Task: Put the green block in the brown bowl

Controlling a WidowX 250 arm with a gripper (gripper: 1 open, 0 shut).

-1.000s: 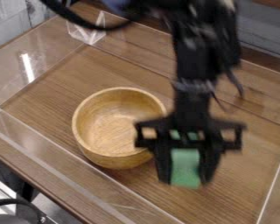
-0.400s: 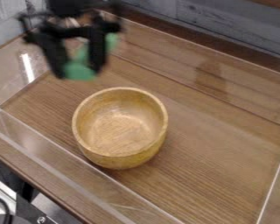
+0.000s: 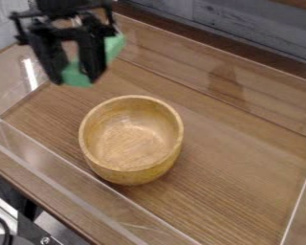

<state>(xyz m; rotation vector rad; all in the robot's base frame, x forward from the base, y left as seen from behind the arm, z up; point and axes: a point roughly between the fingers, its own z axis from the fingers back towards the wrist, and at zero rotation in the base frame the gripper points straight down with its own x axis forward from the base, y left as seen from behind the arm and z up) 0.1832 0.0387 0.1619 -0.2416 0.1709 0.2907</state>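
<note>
The green block (image 3: 79, 71) hangs in the air at the far left, above the wooden tabletop and up-left of the brown bowl (image 3: 131, 140). My gripper (image 3: 74, 75) is shut on it, with dark fingers (image 3: 47, 59) on either side. Part of the block sticks out to the right behind one finger. The bowl stands on the table with nothing in it, and the gripper is well clear of its rim.
Clear plastic walls (image 3: 41, 163) fence in the wooden table (image 3: 232, 144) at the front-left, left and right. A grey wall (image 3: 245, 24) runs along the back. The table's front-left edge drops off beyond the plastic.
The gripper has carried the green block from the front right of the bowl across to the far left, behind the bowl. In the last moment it barely shifted.
</note>
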